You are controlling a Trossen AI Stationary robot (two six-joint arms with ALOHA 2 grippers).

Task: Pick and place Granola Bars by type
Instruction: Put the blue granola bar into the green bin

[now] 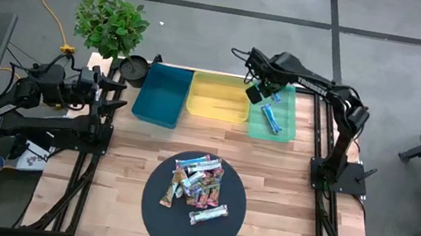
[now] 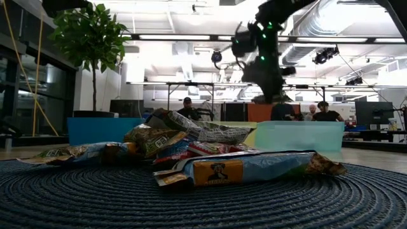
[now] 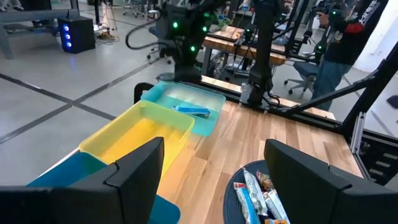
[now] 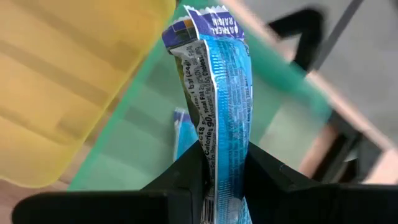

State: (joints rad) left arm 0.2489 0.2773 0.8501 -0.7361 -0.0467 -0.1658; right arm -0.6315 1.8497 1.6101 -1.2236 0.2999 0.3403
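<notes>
Right gripper (image 4: 214,180) above the green bin (image 1: 282,130) — pinched on a blue granola bar (image 4: 217,93).
Left gripper (image 3: 211,171) waits at the table's left edge, fingers spread wide and empty — another blue bar (image 1: 269,118) lies in the bin.

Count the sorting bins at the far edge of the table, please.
3, side by side: the blue bin on the left, the yellow bin in the middle, and the green bin on the right, below the right gripper.

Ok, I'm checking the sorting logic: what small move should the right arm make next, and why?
Probably open the right end effector to drop its blue bar: it hangs over the green bin, where a matching blue bar already lies.
</notes>
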